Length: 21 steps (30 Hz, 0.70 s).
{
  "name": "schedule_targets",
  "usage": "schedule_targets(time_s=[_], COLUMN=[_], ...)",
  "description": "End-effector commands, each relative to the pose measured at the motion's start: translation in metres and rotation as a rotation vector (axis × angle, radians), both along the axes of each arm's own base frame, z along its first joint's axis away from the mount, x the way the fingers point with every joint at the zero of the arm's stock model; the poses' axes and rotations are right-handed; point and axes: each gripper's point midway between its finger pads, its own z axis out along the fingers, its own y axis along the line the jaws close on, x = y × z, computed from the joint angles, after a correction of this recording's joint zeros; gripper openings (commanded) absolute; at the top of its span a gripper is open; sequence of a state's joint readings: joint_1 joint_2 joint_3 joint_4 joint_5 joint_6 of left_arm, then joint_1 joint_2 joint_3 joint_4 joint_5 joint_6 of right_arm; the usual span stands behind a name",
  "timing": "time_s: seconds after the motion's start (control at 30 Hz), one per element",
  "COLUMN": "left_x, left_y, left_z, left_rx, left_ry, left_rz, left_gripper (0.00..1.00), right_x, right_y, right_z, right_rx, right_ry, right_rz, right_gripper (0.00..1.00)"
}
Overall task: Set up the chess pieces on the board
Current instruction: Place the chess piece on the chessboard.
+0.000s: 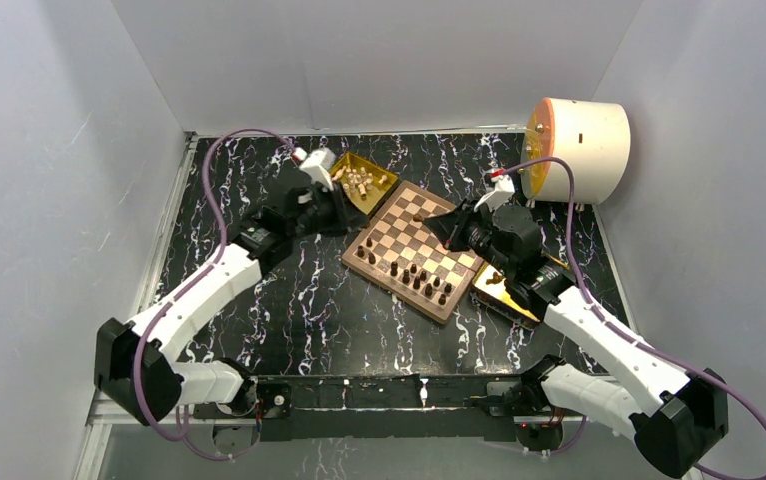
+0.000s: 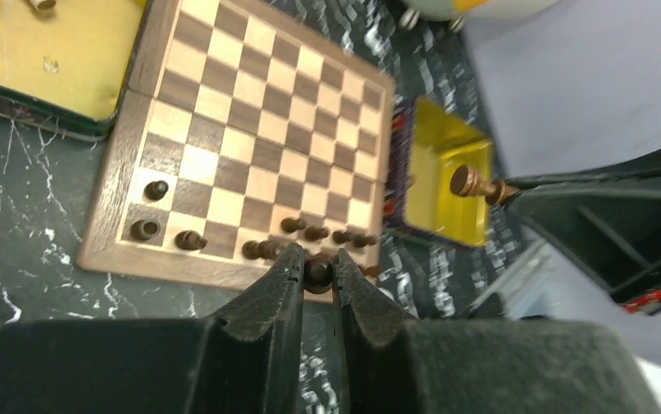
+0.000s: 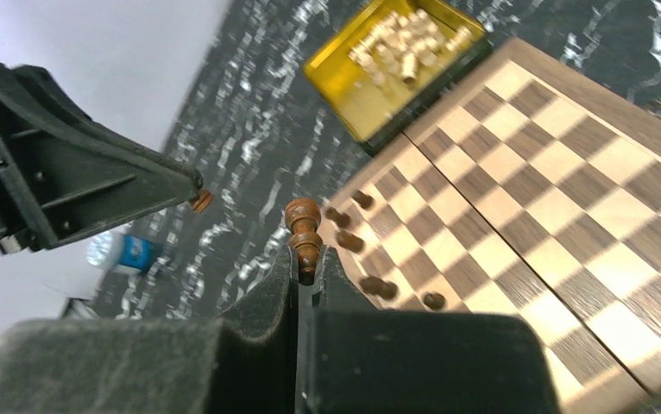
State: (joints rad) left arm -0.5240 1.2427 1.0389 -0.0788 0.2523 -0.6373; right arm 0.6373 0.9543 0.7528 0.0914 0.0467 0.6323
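Both arms were carrying a man for the dark side. The left gripper was clamped on a dark brown piece, and only the piece's rounded end showed between the fingertips. The right gripper was pinched shut on one end of another dark piece, the rest jutting out past its fingertips. Both grippers hung above the board, one to each side of it, so neither piece was on a square yet.

The placed dark pieces stood in two part-filled ranks along the board's edge nearest the arm bases. The cream pieces lay heaped in a gold tray off the board's far left corner. A second gold tray sat against the board's right side.

To place these well, the arms would probably best go down one at a time, since both were headed for the same crowded ranks. Each piece should come down base first and upright over the middle of a free square, clear of its neighbours. The jaws should part only once the base sat flat. The jutting piece looked likely to need tilting first.

No brand, label or writing could be read anywhere.
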Motion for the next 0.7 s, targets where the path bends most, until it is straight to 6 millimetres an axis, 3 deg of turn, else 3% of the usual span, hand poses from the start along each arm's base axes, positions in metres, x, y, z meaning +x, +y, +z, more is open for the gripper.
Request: schedule_targets(time_s=[0.0, 0.13, 0.4, 0.67], left_x=[0.001, 0.006, 0.012, 0.039], left_y=[0.001, -0.008, -0.034, -0.043], left_z=[-0.031, -0.062, -0.098, -0.112], left_rx=[0.331, 0.422, 0.515, 0.567], left_ry=[-0.085, -0.067, -0.108, -0.171], left_rz=[0.012, 0.026, 0.0, 0.032], left_gripper=[0.0, 0.0, 0.0, 0.0], right_x=[-0.007, -0.017, -0.025, -0.027], right_y=[-0.022, -0.029, -0.043, -0.043], right_z=[-0.011, -0.025, -0.034, -0.028], right_rx=[-0.173, -0.217, -0.256, -0.246], right_ry=[0.015, 0.051, 0.052, 0.027], right_rz=[-0.028, -0.016, -0.036, -0.03], right_gripper=[0.0, 0.0, 0.0, 0.0])
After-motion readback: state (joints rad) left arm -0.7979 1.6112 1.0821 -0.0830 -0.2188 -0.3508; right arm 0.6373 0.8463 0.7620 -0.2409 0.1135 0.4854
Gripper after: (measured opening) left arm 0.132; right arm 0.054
